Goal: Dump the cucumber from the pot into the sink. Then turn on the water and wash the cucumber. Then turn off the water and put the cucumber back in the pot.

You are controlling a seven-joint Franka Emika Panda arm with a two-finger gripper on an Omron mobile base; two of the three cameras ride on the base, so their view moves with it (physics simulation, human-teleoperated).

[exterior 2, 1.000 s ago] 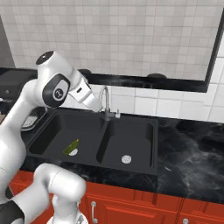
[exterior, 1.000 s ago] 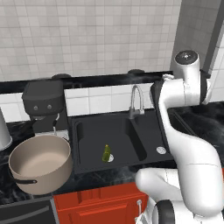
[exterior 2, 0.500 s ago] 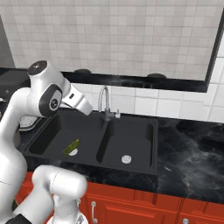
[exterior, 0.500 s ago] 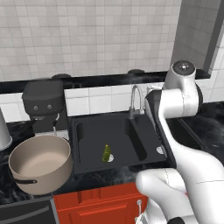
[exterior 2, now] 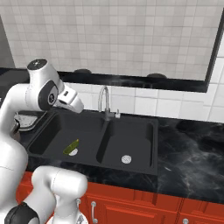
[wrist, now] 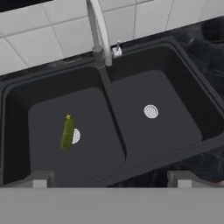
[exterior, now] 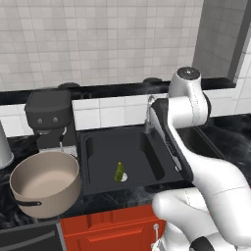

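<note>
The cucumber point(wrist: 67, 132) is a short yellowish-green stick lying by the drain of the left basin of the black sink point(wrist: 175, 131). It also shows in the base views as cucumber point(exterior: 118, 171) and cucumber point(exterior 2: 71, 147). The beige-grey pot point(exterior: 44, 188) stands upright on the counter left of the sink point(exterior: 103, 152), its pale inside bare. My gripper point(wrist: 111, 179) hangs high above the front of the sink, open, with nothing between its fingers. No water runs from the silver faucet point(wrist: 98, 30).
A black coffee machine point(exterior: 49, 120) stands behind the pot. The gooseneck faucet point(exterior 2: 104, 103) rises at the back between the basins. Black marble counter point(exterior 2: 192, 148) stretches to the right of the sink. My own arm point(exterior: 186, 112) blocks the right basin in the left base view.
My arm has swung left and the hand has drawn back from the faucet toward the left basin. The cucumber and pot have not moved. The jaws stay open.
</note>
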